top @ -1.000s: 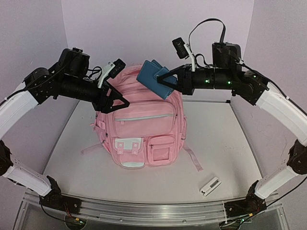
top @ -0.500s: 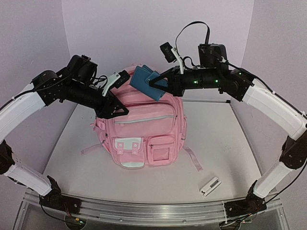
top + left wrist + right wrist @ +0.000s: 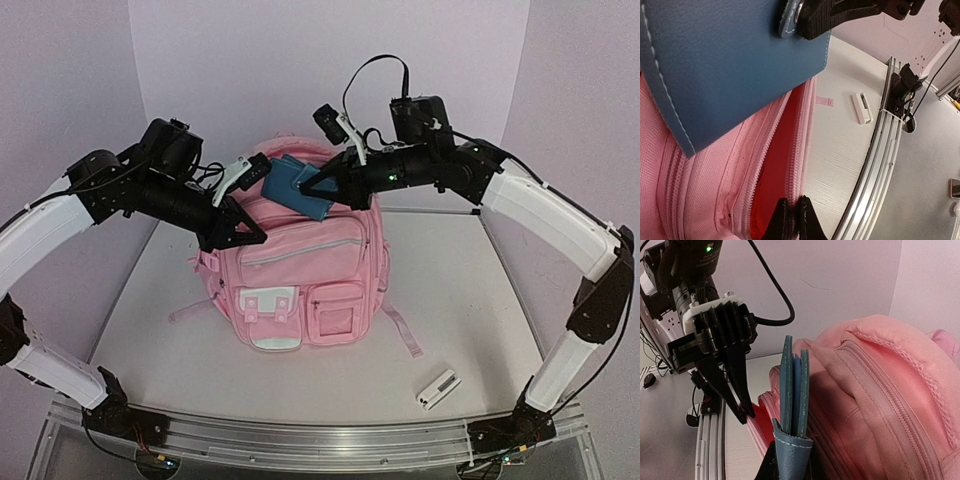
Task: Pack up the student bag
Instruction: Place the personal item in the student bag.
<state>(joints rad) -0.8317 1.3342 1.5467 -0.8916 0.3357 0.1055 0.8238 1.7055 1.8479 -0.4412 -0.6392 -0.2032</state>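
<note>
The student bag stands upright at the middle of the table, its pockets toward the arm bases.

Top external view: the left gripper sits at the bag's upper left shoulder with its jaws drawn together. A second ago they were already together, so this pinch is not fresh. The right gripper is clamped on a blue leather wallet and has carried it leftward and lower, from beside the bag's top to over it. A small white device lies well apart near the front right edge.

Left wrist view: your left fingers meet at the zipped edge of the main compartment, apparently nipping the pink rim. Beside them the mouth gapes and shows a red lining. The wallet hangs flat above that gap, held by its tab.

Right wrist view: the wallet appears edge-on, leaves upright, just beside the bag's crown, with the left gripper behind it at the opening. The right fingers are mostly hidden under the tab.

Reading: with the mouth held open and the wallet lined up, insertion is probably the step in hand. Watch that the wallet's lower corner clears the zipper edge and that your left pinch does not slip.
</note>
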